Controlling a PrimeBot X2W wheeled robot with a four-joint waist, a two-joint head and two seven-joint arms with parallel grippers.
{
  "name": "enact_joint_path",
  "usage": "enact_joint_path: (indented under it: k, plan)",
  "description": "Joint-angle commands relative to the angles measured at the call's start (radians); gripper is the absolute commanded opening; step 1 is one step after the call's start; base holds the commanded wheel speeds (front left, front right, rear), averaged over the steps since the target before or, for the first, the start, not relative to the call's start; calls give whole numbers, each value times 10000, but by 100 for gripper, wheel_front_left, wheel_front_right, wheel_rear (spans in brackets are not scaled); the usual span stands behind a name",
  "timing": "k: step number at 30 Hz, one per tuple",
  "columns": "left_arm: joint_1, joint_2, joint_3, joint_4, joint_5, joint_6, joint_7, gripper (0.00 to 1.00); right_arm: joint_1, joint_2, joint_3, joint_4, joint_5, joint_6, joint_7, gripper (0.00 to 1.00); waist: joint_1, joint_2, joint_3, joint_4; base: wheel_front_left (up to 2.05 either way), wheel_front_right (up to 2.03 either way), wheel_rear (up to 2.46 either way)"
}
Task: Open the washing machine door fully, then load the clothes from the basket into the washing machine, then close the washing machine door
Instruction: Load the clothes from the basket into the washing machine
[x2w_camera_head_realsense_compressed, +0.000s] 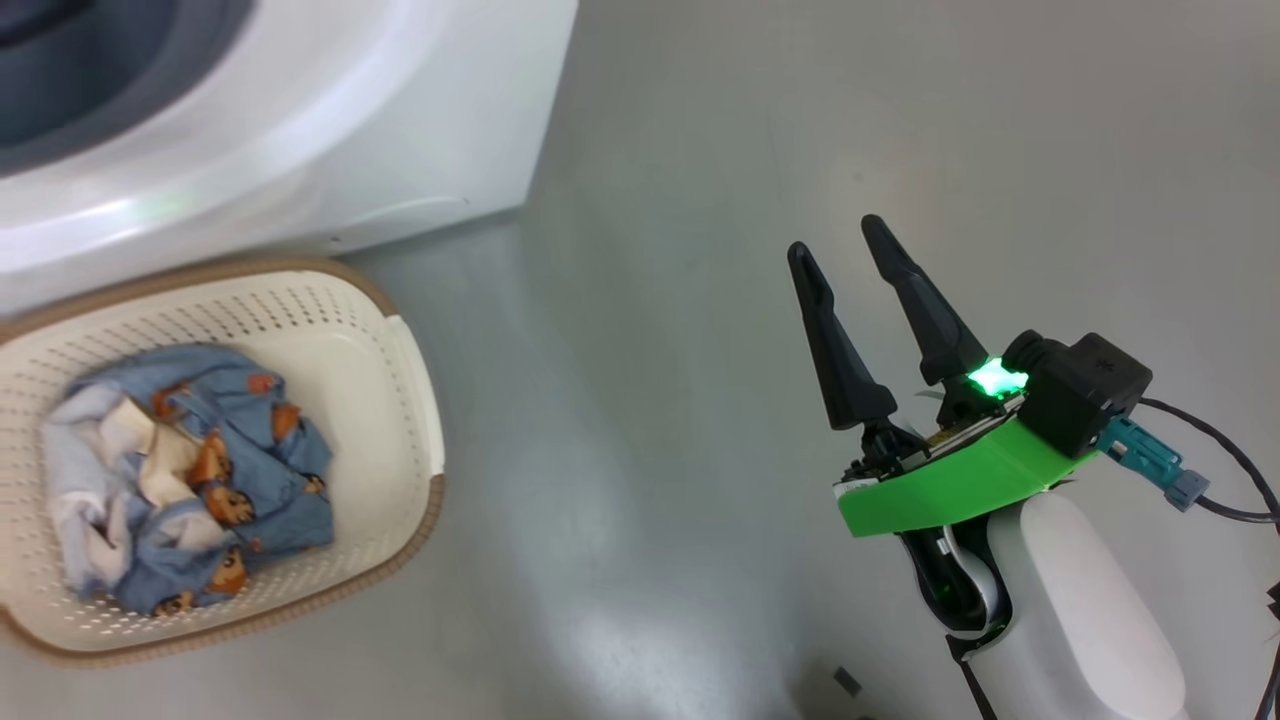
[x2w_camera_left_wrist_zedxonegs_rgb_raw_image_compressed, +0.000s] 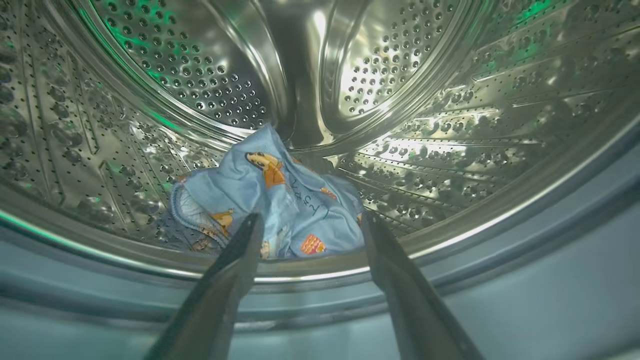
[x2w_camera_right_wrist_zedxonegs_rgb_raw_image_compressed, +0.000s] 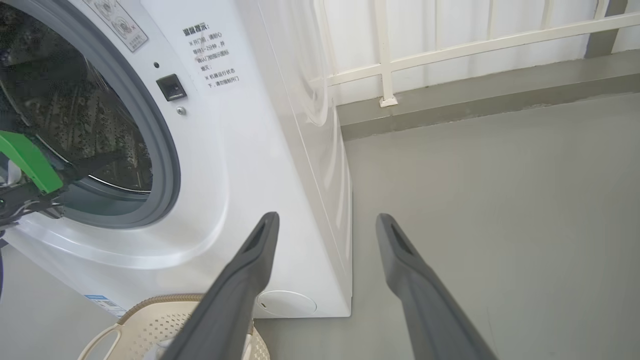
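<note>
Clothes (x2w_camera_head_realsense_compressed: 190, 470): bundle sits in basket (x2w_camera_head_realsense_compressed: 432, 500) on floor (x2w_camera_head_realsense_compressed: 650, 400) before washing machine (x2w_camera_head_realsense_compressed: 400, 120), close for picking. Left pincer (x2w_camera_left_wrist_zedxonegs_rgb_raw_image_compressed: 311, 217) stands apart at mouth of drum (x2w_camera_left_wrist_zedxonegs_rgb_raw_image_compressed: 450, 90), one garment (x2w_camera_left_wrist_zedxonegs_rgb_raw_image_compressed: 280, 200) lying loose just past its tips; right pincer (x2w_camera_head_realsense_compressed: 836, 237) apart, empty, held clear aside.

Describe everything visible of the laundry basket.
The basket is cream-white plastic, rectangular with rounded corners, its walls perforated and its rim brown with a woven look. It stands upright on the grey floor, close before the washing machine; whether they touch is unclear. Crumpled light blue clothes with orange-brown figures lie in it, leaving part of its bottom bare. The right wrist view shows a loop handle.
</note>
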Motion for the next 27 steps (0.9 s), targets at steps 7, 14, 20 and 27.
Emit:
enact_joint_path:
  k: [7, 14, 20, 27]
  plan:
    - [1592, 279, 386, -1328, -148, 451, -414, 100, 456, 26, 47, -4, -309, 16, -48, 100, 0, -1, -1010, 466, 0, 0, 0]
    - [3301, 203, 797, -2886, -143, 990, -550, 100, 626, -60, -69, 148, -471, 16, -48, 100, 0, -1, -1886, 664, 0, 0, 0]
    - [4636, 62, 1201, -4009, -87, 1408, -567, 100, 720, -258, -53, 242, -446, 16, -48, 100, 0, -1, -2560, 807, 0, 0, 0]
    - [6678, -301, 1869, -5615, 365, 1956, -570, 100, 1049, -599, -122, 391, -344, 16, -48, 100, 0, -1, -3416, 1081, 0, 0, 0]
